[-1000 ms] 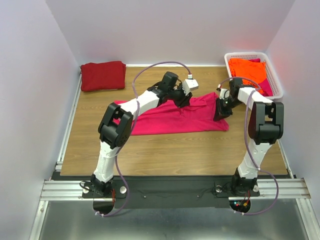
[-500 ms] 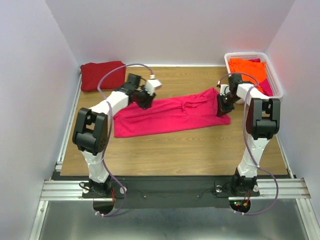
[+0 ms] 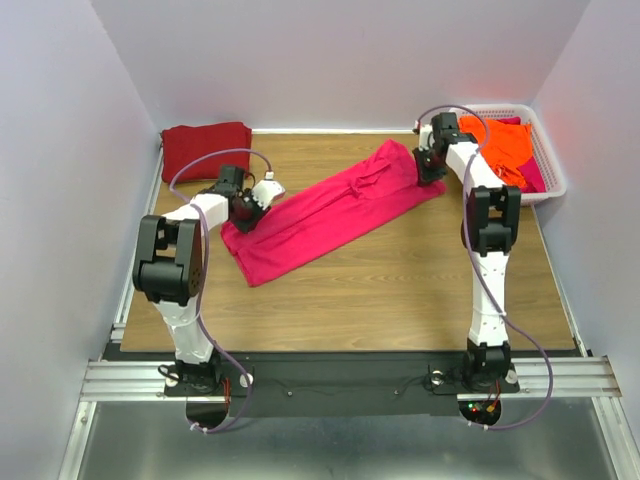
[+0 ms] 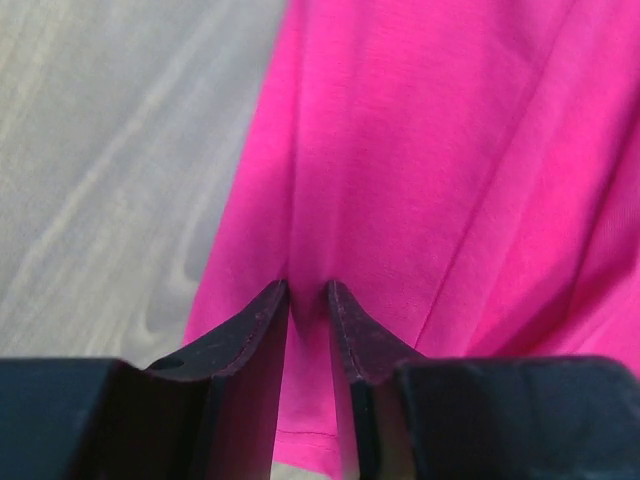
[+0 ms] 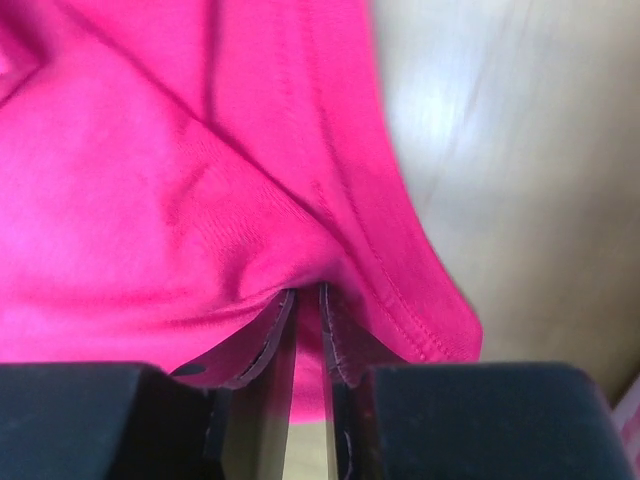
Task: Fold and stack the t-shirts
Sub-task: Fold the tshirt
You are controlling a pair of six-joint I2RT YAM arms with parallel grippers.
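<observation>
Where the pink shirt lies: across the middle of the bench [image 3: 400, 280], drawn out between the two arms.
Pink shirt [image 3: 330, 210], look: bright pink-red, plain soft cloth, folded or gathered into one long narrow band; a few creases run lengthwise and a small bunch sits near its far end.
Pink shirt, long axis: diagonal, from the near left to the far right of the bench.
Pink shirt, ends: the wider end points toward the left arm [image 3: 195, 210]; the narrower end points toward the right arm [image 3: 468, 170] and the basket [image 3: 505, 106].
Left jaws: at the band's left end, nearly pressed together, with only a slim gap; a raised ridge of pink cloth [image 4: 430, 150] is pinched in that gap, with the hem just below and bare wood to the left.
Right jaws: at the band's far right end, almost closed, pinching a fold of the pink cloth [image 5: 150, 180] close to its stitched hem, which curves away to the right over the wood.
Maroon shirt [image 3: 207, 150]: dark red, folded into a neat block at the far left corner of the bench, apart from the pink one.
Orange shirts [image 3: 495, 140]: heaped loosely in the white basket at the far right, with a bit of pink-red cloth beside them.
</observation>
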